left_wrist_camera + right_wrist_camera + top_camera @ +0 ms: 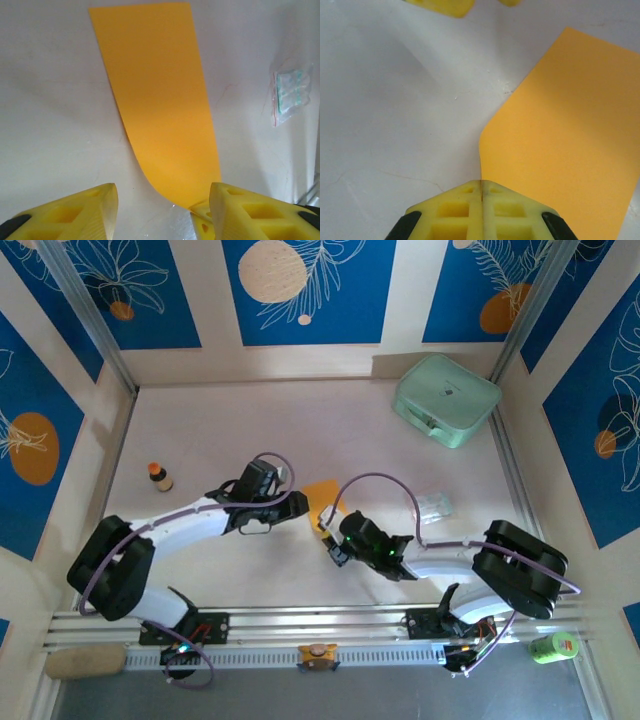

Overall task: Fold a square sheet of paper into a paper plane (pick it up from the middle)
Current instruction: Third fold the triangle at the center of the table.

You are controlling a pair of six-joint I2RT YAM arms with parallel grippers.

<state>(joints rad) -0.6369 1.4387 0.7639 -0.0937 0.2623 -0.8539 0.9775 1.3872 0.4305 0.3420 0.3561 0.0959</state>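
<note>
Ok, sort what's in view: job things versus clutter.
Job:
square sheet of paper
right gripper, shut on it
left gripper, open

Lying about:
mint-green case
small brown bottle
clear plastic bag

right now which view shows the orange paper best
Left wrist: the square sheet of paper runs almost whole up the frame. Right wrist cuts it off at the frame edge; from the top the arms cover part of it.
</note>
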